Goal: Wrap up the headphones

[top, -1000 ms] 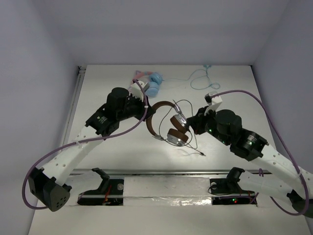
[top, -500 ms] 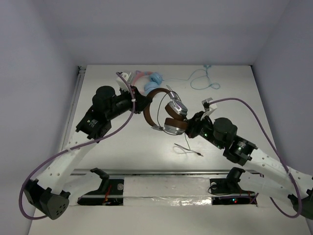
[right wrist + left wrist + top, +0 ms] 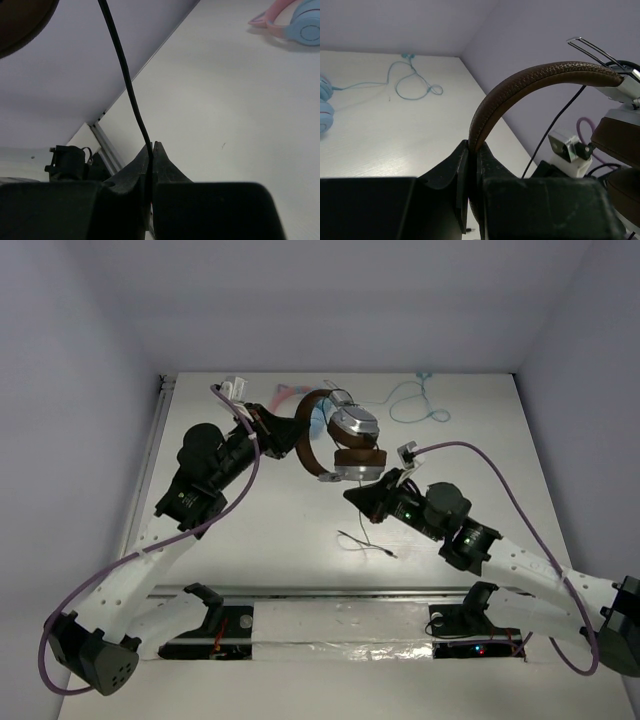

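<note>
The headphones (image 3: 340, 440) have a dark brown headband (image 3: 530, 82), silver-grey ear cups (image 3: 355, 425) and a thin black cable (image 3: 127, 85). My left gripper (image 3: 283, 432) is shut on the headband and holds the headphones up above the table; the wrist view shows the band pinched between its jaws (image 3: 472, 147). My right gripper (image 3: 358, 496) is shut on the black cable just below the ear cups; the wrist view shows the cable clamped between its jaws (image 3: 151, 147). The cable's loose end with its plug (image 3: 372, 543) lies on the table.
Pink-and-blue cat-ear headphones (image 3: 295, 22) lie at the back of the table, mostly hidden behind the held headphones in the top view, their light blue cable (image 3: 415, 400) coiled at the back right. A metal rail (image 3: 330, 592) runs along the near edge.
My left gripper has lifted the headphones and carried them toward the back. My right gripper has slid left and nearer along the cable, and the loose cable end has shifted left on the table.
</note>
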Controlling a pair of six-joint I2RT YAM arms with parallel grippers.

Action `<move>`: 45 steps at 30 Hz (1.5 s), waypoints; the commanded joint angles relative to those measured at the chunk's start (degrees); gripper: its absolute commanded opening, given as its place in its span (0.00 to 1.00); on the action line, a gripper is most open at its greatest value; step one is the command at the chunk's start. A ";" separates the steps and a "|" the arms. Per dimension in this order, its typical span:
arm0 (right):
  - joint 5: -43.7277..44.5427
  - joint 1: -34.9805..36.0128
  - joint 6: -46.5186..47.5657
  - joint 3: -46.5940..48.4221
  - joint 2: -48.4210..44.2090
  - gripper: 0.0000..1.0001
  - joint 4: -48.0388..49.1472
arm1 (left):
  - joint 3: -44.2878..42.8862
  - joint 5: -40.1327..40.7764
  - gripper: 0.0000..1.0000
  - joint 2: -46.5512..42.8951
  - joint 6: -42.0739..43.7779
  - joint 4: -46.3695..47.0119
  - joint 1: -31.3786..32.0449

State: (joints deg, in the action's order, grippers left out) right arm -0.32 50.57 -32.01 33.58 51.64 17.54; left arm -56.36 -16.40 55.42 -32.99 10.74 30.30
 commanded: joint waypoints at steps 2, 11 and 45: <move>-4.69 -0.38 -0.60 -0.01 2.06 0.00 7.42 | -1.21 7.78 0.00 -2.16 -4.45 7.10 -0.07; -6.97 -0.38 -2.35 -0.02 4.44 0.00 5.33 | -0.24 22.87 0.00 -1.54 -3.84 8.16 -0.07; 3.79 7.97 0.54 25.99 3.72 0.01 -39.40 | 11.45 72.04 0.00 8.57 -0.93 -14.86 22.33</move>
State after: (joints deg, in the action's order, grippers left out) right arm -1.32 57.52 -33.93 54.22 54.92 -16.97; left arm -44.93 50.24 66.70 -30.96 -0.12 50.78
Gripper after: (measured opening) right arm 0.037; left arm 0.036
